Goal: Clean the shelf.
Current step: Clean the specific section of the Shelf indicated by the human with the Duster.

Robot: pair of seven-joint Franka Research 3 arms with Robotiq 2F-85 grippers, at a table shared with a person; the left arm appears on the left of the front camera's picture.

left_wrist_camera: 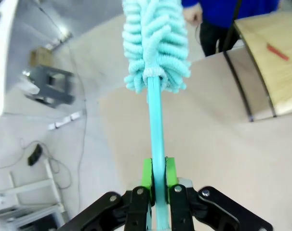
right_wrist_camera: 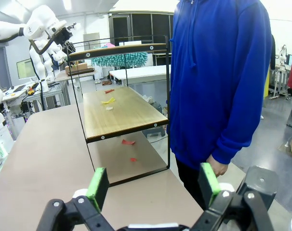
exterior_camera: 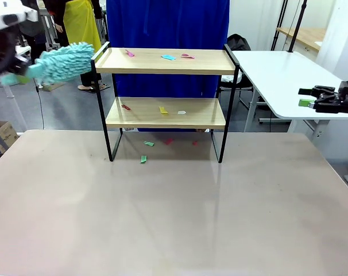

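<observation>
I'm holding the left gripper (left_wrist_camera: 158, 172) clamped on the thin handle of a turquoise duster (exterior_camera: 65, 62). Its fluffy head is reaching the left end of the top board of the shelf (exterior_camera: 162, 70), though I cannot tell if it is touching. The shelf is standing at the far middle of the table (exterior_camera: 162, 218), well ahead of the gripper. Coloured paper scraps (exterior_camera: 169, 57) are lying on both boards and on the table beneath. My right gripper (right_wrist_camera: 153, 183) is hovering off to the shelf's right side with its jaws wide apart, gripping nothing. A person in a blue top (right_wrist_camera: 218, 72) is standing just behind the shelf.
</observation>
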